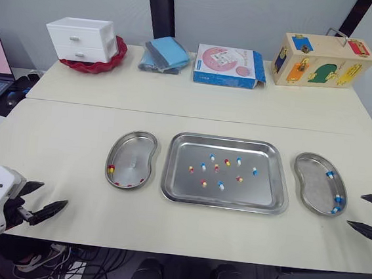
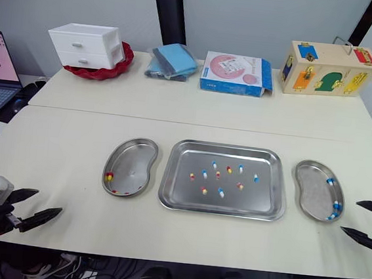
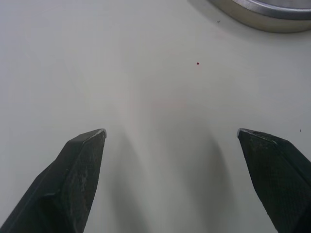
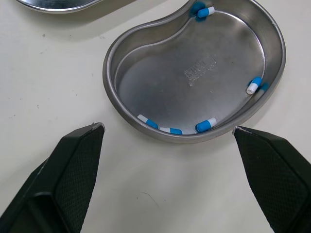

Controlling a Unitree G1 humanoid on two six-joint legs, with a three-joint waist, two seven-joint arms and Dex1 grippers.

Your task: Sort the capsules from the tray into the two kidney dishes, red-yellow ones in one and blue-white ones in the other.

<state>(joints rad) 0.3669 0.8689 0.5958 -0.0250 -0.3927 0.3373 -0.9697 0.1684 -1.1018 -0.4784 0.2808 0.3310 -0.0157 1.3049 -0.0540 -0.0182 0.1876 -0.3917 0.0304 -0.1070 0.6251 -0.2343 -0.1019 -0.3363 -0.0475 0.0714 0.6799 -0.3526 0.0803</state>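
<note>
Steel tray (image 1: 260, 191): shiny, rectangular, frame centre on the cream table (image 1: 74, 142). About ten loose capsules lie on its floor, kinds mixed, e.g. a red-yellow capsule (image 1: 226, 162) and a blue-white capsule (image 1: 221, 186).
left kidney dish (image 1: 132, 155): steel, kidney-shaped, just left of the tray. Red-yellow capsules in dish (image 1: 111, 168) sit along its lower-left wall; count too small to make out.
right kidney dish (image 1: 314, 181): same steel shape, just right of the tray. Blue-white capsules in dish (image 4: 206, 125) lie against its wall; five in the right wrist view.
left gripper (image 1: 55, 193): lower left of frame, black fingers spread, nothing between them. Over bare table, well apart from the left kidney dish.
right gripper (image 1: 355, 210): lower right edge, fingers spread, empty. Tips just beside the right kidney dish's outer rim, not touching.
cut off: right gripper's body runs past the frame edge. Steel rim arc (image 3: 262, 14) in the left wrist view; can't tell which vessel.
</note>
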